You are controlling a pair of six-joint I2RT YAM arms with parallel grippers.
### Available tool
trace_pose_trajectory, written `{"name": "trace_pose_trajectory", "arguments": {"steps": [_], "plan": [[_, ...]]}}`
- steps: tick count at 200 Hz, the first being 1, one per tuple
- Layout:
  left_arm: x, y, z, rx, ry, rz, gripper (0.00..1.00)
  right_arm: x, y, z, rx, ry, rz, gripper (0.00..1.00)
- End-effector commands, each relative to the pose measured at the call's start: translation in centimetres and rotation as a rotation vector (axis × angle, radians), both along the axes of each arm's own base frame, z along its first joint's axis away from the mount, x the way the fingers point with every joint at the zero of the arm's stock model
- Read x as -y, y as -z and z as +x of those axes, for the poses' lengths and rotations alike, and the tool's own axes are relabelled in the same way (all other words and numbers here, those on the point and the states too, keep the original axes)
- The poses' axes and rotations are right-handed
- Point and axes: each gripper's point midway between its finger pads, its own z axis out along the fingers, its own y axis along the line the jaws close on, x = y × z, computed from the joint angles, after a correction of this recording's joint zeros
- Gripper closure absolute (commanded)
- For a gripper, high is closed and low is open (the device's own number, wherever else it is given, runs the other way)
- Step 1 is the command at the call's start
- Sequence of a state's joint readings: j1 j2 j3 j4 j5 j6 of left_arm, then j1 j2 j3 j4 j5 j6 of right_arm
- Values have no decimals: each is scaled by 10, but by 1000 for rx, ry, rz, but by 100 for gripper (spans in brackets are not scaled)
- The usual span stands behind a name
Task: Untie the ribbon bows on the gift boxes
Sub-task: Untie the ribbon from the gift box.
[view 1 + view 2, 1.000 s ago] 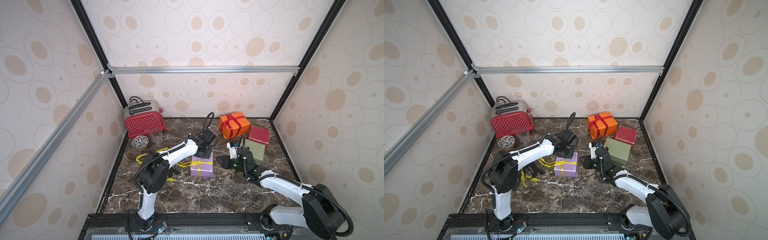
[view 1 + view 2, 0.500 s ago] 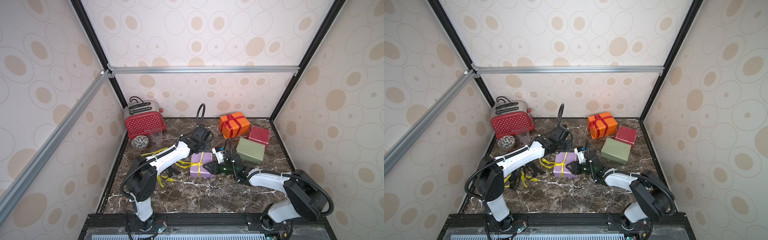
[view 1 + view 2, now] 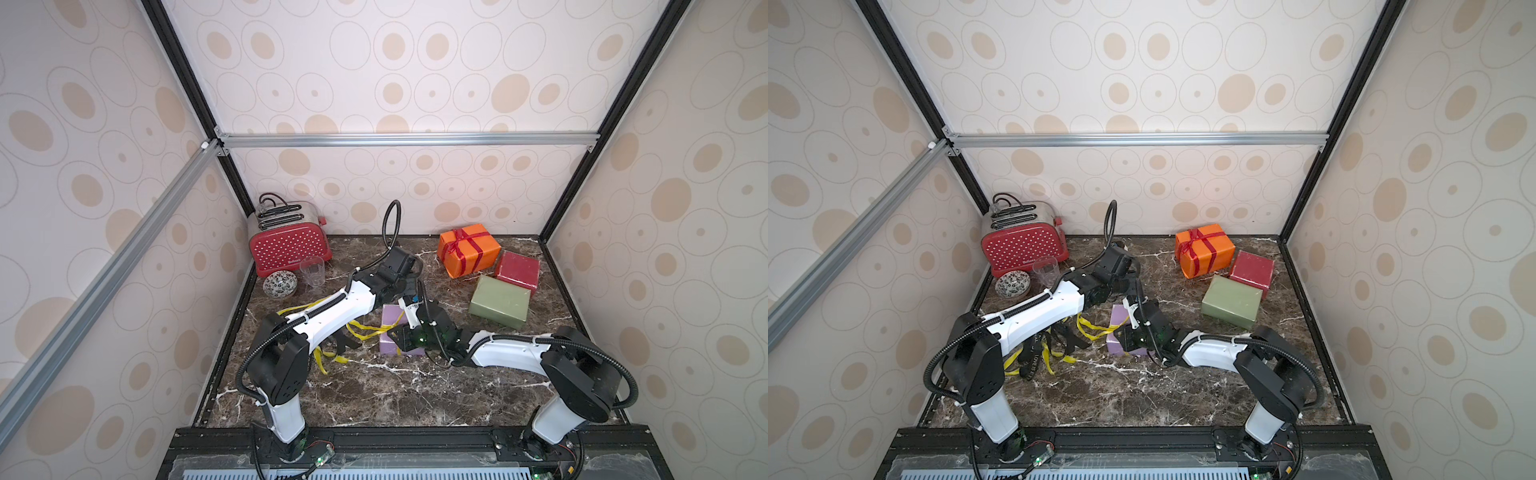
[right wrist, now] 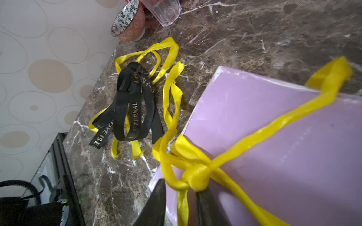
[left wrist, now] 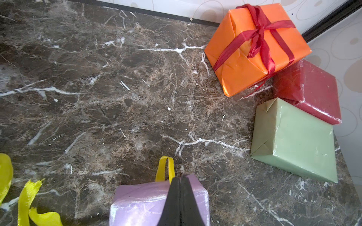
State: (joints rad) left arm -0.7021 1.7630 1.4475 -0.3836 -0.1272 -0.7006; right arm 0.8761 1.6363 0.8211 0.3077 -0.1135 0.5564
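The yellow ribbon [image 4: 195, 176] was knotted on the lilac gift box [image 4: 274, 137]. The right hand [image 4: 182, 186] stood with fingers apart around the ribbon tail beside the knot. The left hand [image 5: 180, 179], fingers together, was in the air above the box's opposite edge.

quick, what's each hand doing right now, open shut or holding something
Left hand: shut, tips in the air above the lilac paper-wrapped box's far edge; a grip cannot be told.
Right hand: open, astride the yellow satin ribbon knot on that box.
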Motion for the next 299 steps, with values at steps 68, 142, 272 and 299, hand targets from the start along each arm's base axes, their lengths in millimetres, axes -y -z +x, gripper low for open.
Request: {"name": "trace_pose_trajectory", "arguments": {"steps": [68,142,272,299], "plan": [[-4,-11,29,28,-55,51,100,-5,15,-36,84,-116,-173,88],[-28,-4,40,12,-99,41,100,18,4,-53,49,-74,-113,100],[-7,33,-24,-139,111,24,65,72,29,-82,-71,35,-108,96],[3,44,-49,-179,157,10,55,71,32,-83,-88,40,-101,96]]}}
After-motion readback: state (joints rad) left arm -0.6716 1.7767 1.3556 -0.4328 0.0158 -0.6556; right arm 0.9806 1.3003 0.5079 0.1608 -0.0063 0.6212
